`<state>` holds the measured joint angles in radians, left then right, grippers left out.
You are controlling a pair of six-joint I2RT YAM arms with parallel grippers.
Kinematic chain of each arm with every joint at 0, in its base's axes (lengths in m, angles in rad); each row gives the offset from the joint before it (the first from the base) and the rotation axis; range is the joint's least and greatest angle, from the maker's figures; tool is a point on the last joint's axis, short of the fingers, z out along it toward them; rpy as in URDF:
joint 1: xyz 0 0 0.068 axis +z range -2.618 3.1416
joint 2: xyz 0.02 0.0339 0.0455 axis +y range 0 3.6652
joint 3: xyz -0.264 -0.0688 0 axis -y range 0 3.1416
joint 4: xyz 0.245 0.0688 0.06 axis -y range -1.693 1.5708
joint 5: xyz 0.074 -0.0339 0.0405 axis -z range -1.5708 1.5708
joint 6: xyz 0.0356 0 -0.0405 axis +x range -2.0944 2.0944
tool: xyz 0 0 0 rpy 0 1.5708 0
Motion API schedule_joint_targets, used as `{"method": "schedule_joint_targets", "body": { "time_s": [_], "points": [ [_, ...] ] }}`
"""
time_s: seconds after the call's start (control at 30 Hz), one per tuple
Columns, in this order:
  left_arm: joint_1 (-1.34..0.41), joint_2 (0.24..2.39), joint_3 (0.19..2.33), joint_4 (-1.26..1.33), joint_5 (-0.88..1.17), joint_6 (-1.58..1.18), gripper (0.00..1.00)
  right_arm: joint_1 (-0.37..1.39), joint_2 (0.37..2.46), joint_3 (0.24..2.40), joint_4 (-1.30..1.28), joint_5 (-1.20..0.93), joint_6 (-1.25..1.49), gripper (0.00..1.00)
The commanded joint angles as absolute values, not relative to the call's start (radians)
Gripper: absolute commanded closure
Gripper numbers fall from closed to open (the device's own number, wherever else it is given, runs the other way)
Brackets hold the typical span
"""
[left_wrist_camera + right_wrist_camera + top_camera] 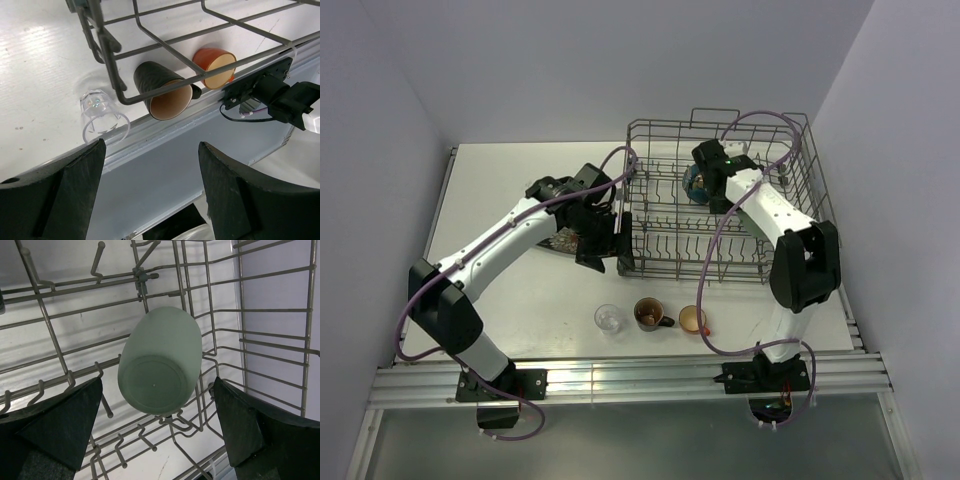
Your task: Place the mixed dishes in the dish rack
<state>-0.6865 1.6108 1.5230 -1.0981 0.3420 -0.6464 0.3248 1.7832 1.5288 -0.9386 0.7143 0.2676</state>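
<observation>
A white table (520, 170), boxed in by plain pale walls (620, 60) and edged on its near side by a ribbed aluminium rail (620, 375), fills my overhead view. The grey wire rack (670, 122) stands on the table's far right part.

My right gripper (157, 385) hangs inside the rack, jaws spread as wide as they go and gripping nothing. The pale green cup (160, 360) lies tipped on the wires just beyond the fingertips. It is centred in the gap, base turned toward the wrist camera, and touches neither finger. Upright tines stand past the cup, and the rack's tall side rises to the jaws' right, with the room's wall showing through the wires.

My left gripper (152, 150) hovers at the rack's near left corner, jaws wide apart and empty. Beyond them, three dishes stand in a row on the bare tabletop. The clear glass (102, 117) is off the left finger, the brown mug (165, 92) is straight ahead of the gap, and the orange mug (215, 67) is off the right finger. The rack's corner wires cross in front of both mugs in that view. The flowered plate (558, 240) lies on the table behind this gripper, under the left arm. Bright reflections streak the rail.
</observation>
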Motion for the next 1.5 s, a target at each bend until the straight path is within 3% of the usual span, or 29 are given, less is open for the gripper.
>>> {"method": "schedule_joint_targets", "body": {
  "time_s": [0.0, 0.23, 0.4, 0.5, 0.53, 1.03, 1.47],
  "points": [
    [-0.669, 1.556, 1.531, -1.101, 0.351, -0.609, 0.19, 0.322, 1.793, 1.566, -0.947, 0.784, 0.276, 0.0],
    [-0.649, 1.539, 1.513, -1.098, 0.362, -0.604, 0.19, 0.313, 1.822, 1.565, -0.948, 0.785, 0.285, 0.07],
    [-0.646, 1.528, 1.503, -1.097, 0.367, -0.609, 0.19, 0.304, 1.815, 1.56, -0.945, 0.785, 0.285, 0.3],
    [-0.646, 1.525, 1.502, -1.094, 0.368, -0.615, 0.19, 0.304, 1.803, 1.563, -0.948, 0.795, 0.287, 0.72],
    [-0.646, 1.525, 1.503, -1.092, 0.368, -0.617, 0.19, 0.304, 1.798, 1.566, -0.95, 0.798, 0.287, 0.98],
    [-0.646, 1.5, 1.48, -1.062, 0.38, -0.676, 0.2, 0.314, 1.606, 1.693, -1.037, 0.759, 0.305, 1.0],
    [-0.646, 1.491, 1.463, -1.049, 0.385, -0.712, 0.2, 0.314, 1.443, 1.522, -0.928, 0.381, 0.347, 1.0]
  ]
}}
